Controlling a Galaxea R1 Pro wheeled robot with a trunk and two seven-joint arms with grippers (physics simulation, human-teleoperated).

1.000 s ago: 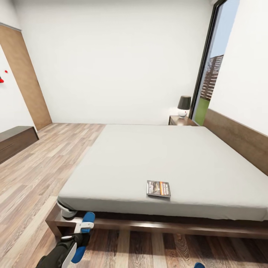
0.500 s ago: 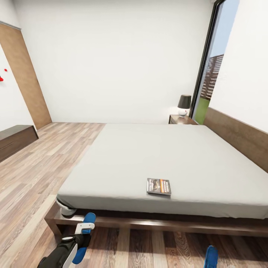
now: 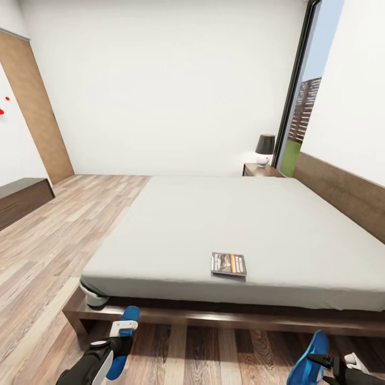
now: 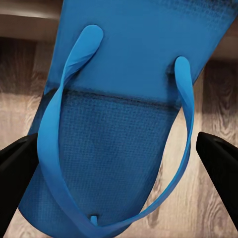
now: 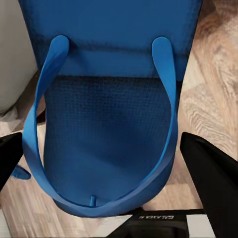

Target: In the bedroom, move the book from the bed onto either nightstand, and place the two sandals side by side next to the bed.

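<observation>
Wood-plank floor beneath each gripper, left and right, clamping a sandal.

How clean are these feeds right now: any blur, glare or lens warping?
Head view: wide-angle stretch, the window frame leans; even light, no glare; the book lettering is too soft to read. Both wrist views: sharp weave on each sandal, black end effector fingers featureless.

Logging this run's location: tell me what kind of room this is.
A bedroom, almost certainly: a large low bed with a grey mattress takes up most of the floor, a small nightstand with a lamp stands at its far corner, beside a tall window.
</observation>
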